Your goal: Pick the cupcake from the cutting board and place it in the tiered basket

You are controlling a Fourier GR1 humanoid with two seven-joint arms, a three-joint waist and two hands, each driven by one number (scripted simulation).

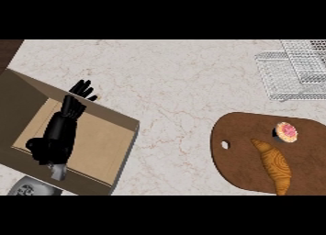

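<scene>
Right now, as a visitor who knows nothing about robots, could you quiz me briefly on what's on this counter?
1. True or false: the cupcake sits on the cutting board.
2. Which lies nearer the tiered basket: the cupcake or the croissant?
3. The robot hand shows over: A) the croissant, B) the cardboard box, C) the tiered basket.
Key: 1 true; 2 the cupcake; 3 B.
</scene>
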